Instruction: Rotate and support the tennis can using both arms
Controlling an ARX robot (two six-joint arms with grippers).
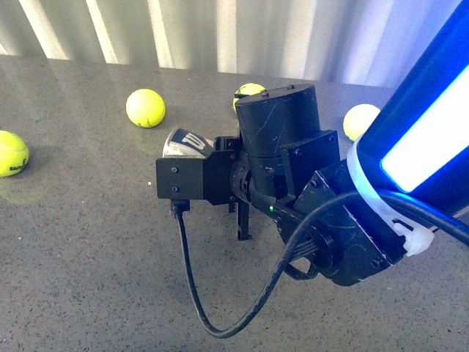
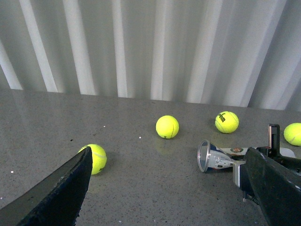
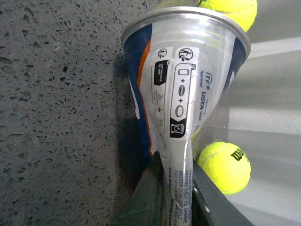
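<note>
The tennis can (image 3: 188, 84) is a clear tube with a blue, white and orange label, squashed flat where my right gripper (image 3: 176, 197) is shut on it. Its open rim points away from the gripper. In the front view the can's end (image 1: 187, 143) pokes out behind my black right arm (image 1: 293, 147), just above the grey table; the jaws are hidden there. In the left wrist view the can (image 2: 216, 157) lies sideways, low over the table. My left gripper (image 2: 169, 197) is wide open and empty; the can is beyond it, near one of its fingers (image 2: 277, 188).
Several yellow-green tennis balls lie on the grey stone table (image 1: 88, 242): two at the left (image 1: 145, 108) (image 1: 11, 152), two behind the arm (image 1: 248, 91) (image 1: 360, 119). A white ribbed wall (image 2: 150, 47) runs along the table's far edge. A black cable (image 1: 192, 293) hangs from the right wrist.
</note>
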